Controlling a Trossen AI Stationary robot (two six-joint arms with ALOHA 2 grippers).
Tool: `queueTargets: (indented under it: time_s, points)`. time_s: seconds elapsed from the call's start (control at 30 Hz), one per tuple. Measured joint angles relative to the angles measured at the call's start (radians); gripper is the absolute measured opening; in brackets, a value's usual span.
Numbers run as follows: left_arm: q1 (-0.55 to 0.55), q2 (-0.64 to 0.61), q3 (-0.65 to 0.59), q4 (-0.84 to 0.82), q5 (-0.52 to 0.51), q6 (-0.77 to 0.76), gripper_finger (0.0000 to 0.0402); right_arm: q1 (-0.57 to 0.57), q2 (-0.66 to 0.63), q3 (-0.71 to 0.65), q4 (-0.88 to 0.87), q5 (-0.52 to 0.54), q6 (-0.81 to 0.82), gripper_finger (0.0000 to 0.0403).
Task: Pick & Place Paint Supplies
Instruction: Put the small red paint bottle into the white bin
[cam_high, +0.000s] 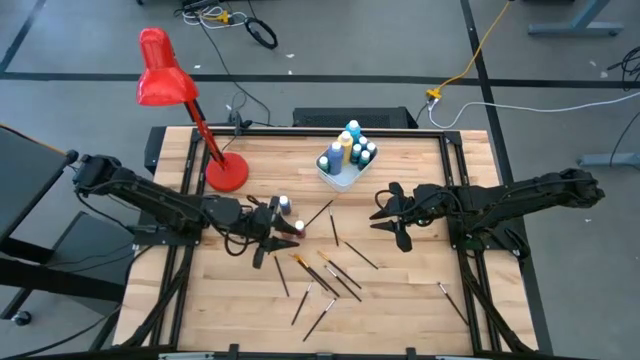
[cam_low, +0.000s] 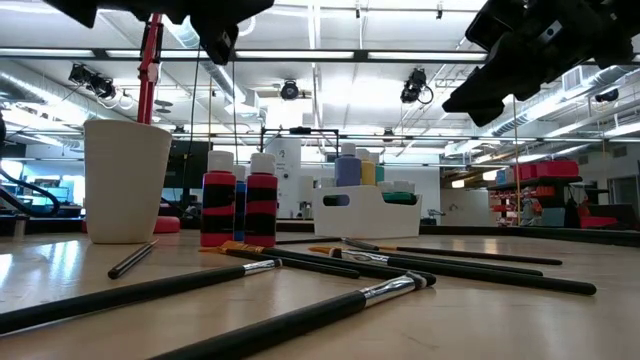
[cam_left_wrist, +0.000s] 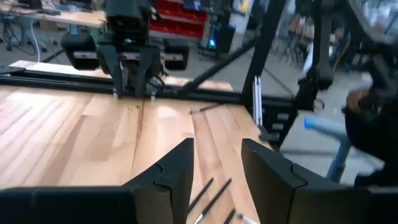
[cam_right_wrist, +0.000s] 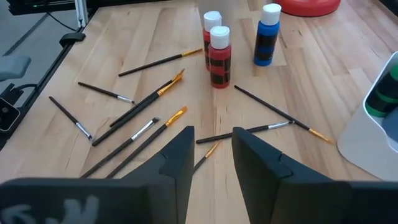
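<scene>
The wooden tabletop (cam_high: 400, 290) carries everything. On it, the red desk lamp (cam_high: 165, 85) stands behind the left tool (cam_high: 272, 232), its round base close to that arm. The white tray (cam_high: 340, 172) sits between the two arms toward the far edge, nearer the right tool (cam_high: 392, 215), with several paint bottles (cam_high: 352, 148) standing upright inside it. The beige cup (cam_low: 125, 180) stands beside the left tool in the low view.

Both tools hang above the tabletop with fingers spread and nothing between them; the left wrist view shows dark brushes on the wood in its gap, the right wrist view shows brushes below.

Two red bottles (cam_right_wrist: 219, 48) and a blue bottle (cam_right_wrist: 268, 35) stand upright just by the left tool, ahead of the right tool across the tabletop.

Thin dark paintbrushes (cam_high: 330, 275) lie scattered flat between and in front of both tools, some crossing. One brush (cam_high: 452, 300) lies apart, near the right arm's side.
</scene>
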Motion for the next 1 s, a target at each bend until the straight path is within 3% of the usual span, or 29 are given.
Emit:
queueTargets:
  time_s: [0.13, 0.37, 0.7, 1.0]
  points:
    - [0.0, 0.0, 0.027, -0.076, 0.001, 0.057, 0.015, 0.0, 0.0, 0.0, 0.0, 0.0, 0.001, 0.0111]
    - [0.037, 0.08, 0.045, -0.104, -0.096, 0.067, 0.0166, 0.0, 0.0, 0.0, 0.012, 0.0, 0.002, 0.0111]
    - [0.145, 0.311, 0.386, -0.74, -0.066, 0.026, 0.0171, 0.0, 0.002, -0.001, 0.049, 0.0, 0.0, 0.0111]
    - [0.148, 0.461, 0.497, -0.893, -0.082, 0.021, 0.0171, 0.0, 0.008, -0.001, 0.039, 0.0, -0.001, 0.0111]
